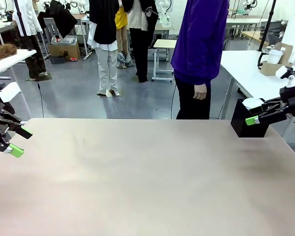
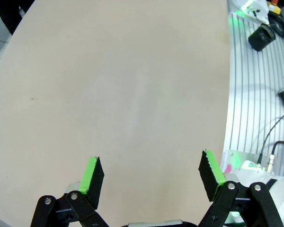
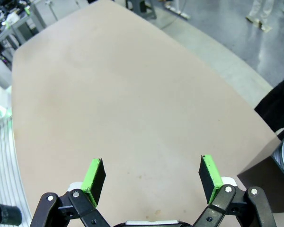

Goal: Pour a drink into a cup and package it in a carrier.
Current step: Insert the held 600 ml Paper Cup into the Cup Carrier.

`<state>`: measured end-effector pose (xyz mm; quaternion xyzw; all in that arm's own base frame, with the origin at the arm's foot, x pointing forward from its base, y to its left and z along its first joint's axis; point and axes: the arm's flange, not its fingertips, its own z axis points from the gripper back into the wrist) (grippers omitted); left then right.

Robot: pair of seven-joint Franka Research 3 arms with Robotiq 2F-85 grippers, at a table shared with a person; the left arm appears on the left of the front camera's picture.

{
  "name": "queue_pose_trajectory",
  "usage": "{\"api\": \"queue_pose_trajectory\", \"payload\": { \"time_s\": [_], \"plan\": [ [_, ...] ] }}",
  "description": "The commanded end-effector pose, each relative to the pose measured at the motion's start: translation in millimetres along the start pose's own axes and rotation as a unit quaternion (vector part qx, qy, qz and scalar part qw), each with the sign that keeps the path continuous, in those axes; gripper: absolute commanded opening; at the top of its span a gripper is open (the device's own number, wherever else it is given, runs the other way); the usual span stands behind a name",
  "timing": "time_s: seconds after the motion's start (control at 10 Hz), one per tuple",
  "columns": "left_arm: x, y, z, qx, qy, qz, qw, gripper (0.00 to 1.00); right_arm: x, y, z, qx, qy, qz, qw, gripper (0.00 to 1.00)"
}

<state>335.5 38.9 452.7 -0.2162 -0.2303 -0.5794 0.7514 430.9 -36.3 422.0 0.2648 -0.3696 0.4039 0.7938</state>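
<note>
While the person (image 1: 199,54) in a purple top stands at the far side of the table (image 1: 137,182), the front view has the left gripper (image 1: 14,141) at the table's left edge, its green-padded fingers spread apart with nothing between them, and the right gripper (image 1: 254,117) at the far right corner, just in front of a black box (image 1: 247,123) that stands on that corner; whether this one is spread or closed cannot be told from here. On top of the box sits something white and round (image 1: 252,103), too small to identify. On a second white table behind, at the right, a white cup (image 1: 275,55) sits in a brown cardboard carrier (image 1: 276,63), well apart from both arms. From the left wrist, the left gripper (image 2: 151,172) hangs over bare tabletop (image 2: 123,85) with its fingers wide and empty. From the right wrist, the right gripper (image 3: 154,177) is likewise released, fingers wide with only tabletop (image 3: 123,94) between them, and a corner of the black box (image 3: 270,175) lies just beside its right finger (image 3: 209,172).
</note>
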Motion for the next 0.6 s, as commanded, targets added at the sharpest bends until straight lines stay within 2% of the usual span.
{"api": "queue_pose_trajectory", "payload": {
  "time_s": [0.0, 0.5],
  "plan": [
    [1.4, -0.9, 0.7, -0.003, -0.011, 0.002, 1.0, 1.0, -0.9, -0.6, 2.5, -0.006, 0.001, 0.008, 1.0, 1.0],
    [1.4, -0.9, 0.7, -0.003, -0.011, 0.002, 1.0, 1.0, -0.9, -0.6, 2.5, -0.006, 0.001, 0.008, 1.0, 1.0]
  ]
}}
